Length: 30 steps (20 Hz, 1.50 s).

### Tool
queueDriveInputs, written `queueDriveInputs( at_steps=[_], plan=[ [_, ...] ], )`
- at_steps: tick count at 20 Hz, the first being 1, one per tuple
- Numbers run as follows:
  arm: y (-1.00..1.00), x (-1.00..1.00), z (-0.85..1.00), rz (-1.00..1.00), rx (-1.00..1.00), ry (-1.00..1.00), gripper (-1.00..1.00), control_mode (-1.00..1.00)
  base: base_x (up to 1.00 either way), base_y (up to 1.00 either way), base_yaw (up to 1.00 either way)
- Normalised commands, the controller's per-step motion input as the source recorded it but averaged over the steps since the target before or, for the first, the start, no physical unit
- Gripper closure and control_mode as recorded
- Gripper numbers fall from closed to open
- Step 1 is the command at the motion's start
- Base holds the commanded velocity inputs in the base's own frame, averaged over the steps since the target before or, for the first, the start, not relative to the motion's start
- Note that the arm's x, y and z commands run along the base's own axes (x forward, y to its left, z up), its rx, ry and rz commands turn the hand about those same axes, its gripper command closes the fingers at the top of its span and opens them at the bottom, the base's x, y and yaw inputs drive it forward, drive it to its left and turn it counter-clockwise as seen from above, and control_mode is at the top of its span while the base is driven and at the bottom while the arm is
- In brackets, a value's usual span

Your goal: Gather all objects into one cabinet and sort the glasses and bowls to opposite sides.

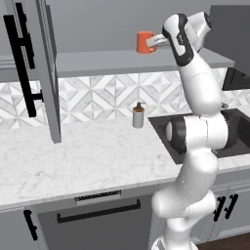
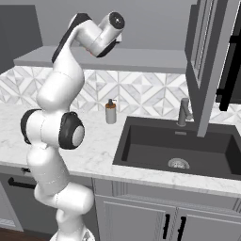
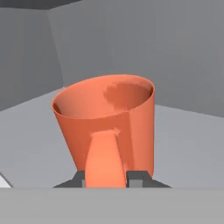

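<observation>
The orange cup [image 1: 143, 42] stands upright on the grey inner shelf of the cabinet [image 1: 97, 61], toward its right part. My gripper [image 1: 153, 42] reaches it from the right at shelf height. In the hand view the orange cup [image 3: 105, 116] is close ahead, with its handle facing me. My gripper [image 3: 108, 178] is shut on that handle, one dark tip on each side. The cup's bottom rests on the shelf floor [image 3: 188, 140]. The cabinet door [image 1: 46, 68] with its black bar handle stands swung open at the left.
A soap dispenser [image 1: 138, 115] stands on the marble counter [image 1: 73, 156] by the backsplash. The dark sink [image 2: 179, 150] with its faucet [image 2: 184, 110] lies to the right. Another open cabinet door [image 2: 207, 66] hangs above the sink's right side.
</observation>
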Motion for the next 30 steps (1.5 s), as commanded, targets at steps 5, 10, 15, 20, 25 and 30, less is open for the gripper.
queueDriveInputs(
  at_steps=[5,10,15,20,25,30],
  plan=[
    [0.00,-1.00,0.08,0.02,0.00,-0.06,1.00,-1.00,0.00,0.00,0.00],
    [0.00,-1.00,0.25,0.01,0.00,0.04,1.00,-1.00,0.00,0.00,0.00],
    [0.00,-1.00,-0.11,0.00,0.00,0.00,1.00,-1.00,0.00,0.00,0.00],
    [0.00,-1.00,-0.56,0.00,0.00,0.00,1.00,-1.00,0.00,0.00,0.00],
    [0.00,-1.00,-0.70,0.00,0.00,0.08,1.00,-1.00,0.00,0.00,0.00],
    [0.00,-0.45,-0.41,0.00,-0.02,0.12,1.00,-1.00,0.00,0.00,0.00]
  ],
)
